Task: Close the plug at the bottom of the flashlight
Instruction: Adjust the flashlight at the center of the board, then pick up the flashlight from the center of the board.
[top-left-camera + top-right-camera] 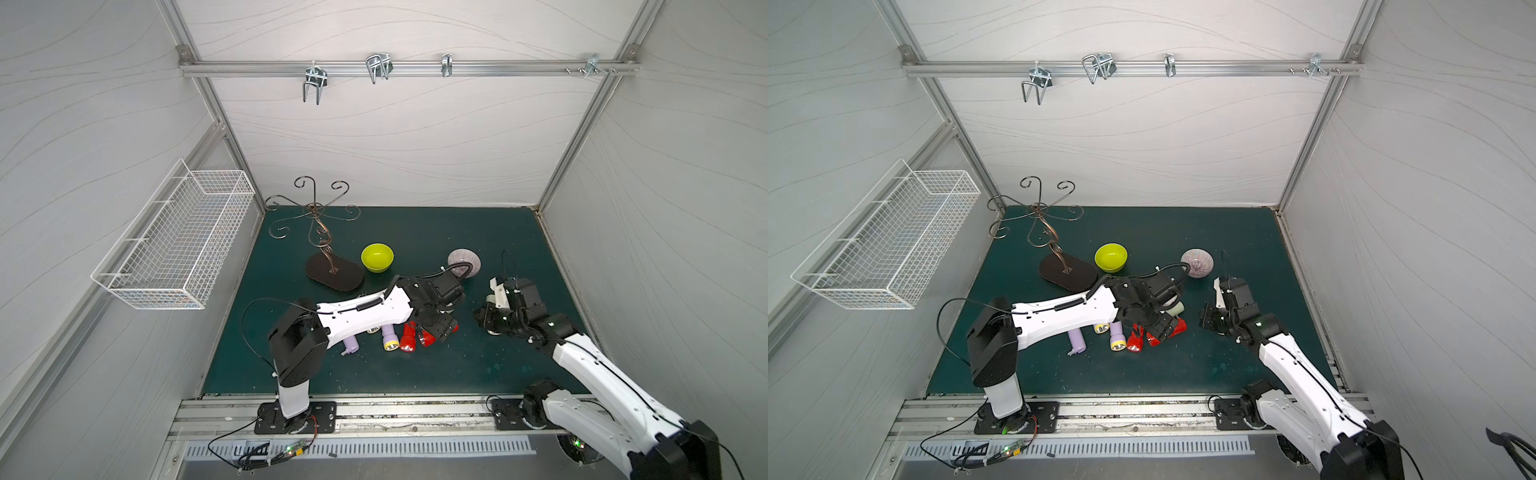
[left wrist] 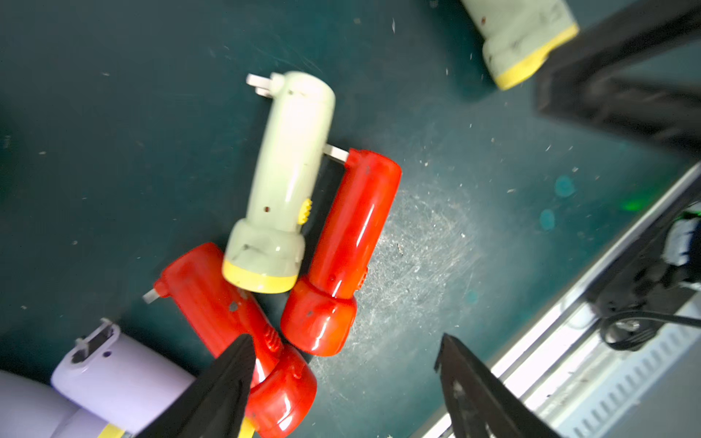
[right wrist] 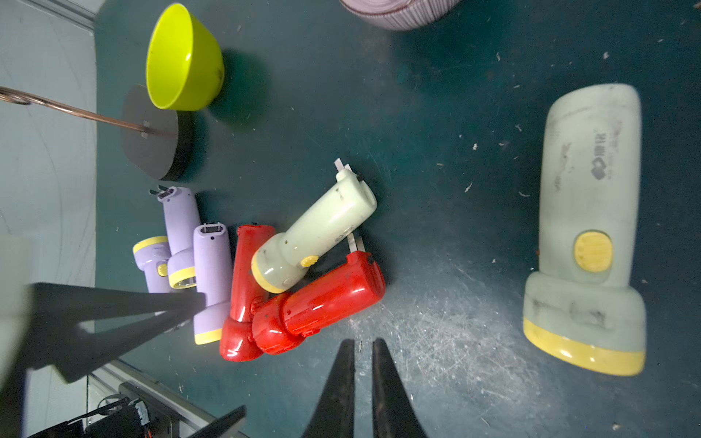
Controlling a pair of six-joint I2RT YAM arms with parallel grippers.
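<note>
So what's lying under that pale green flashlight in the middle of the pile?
The pale green flashlight lies propped across two red flashlights, its head resting on them. The mat directly beneath it is covered.
</note>
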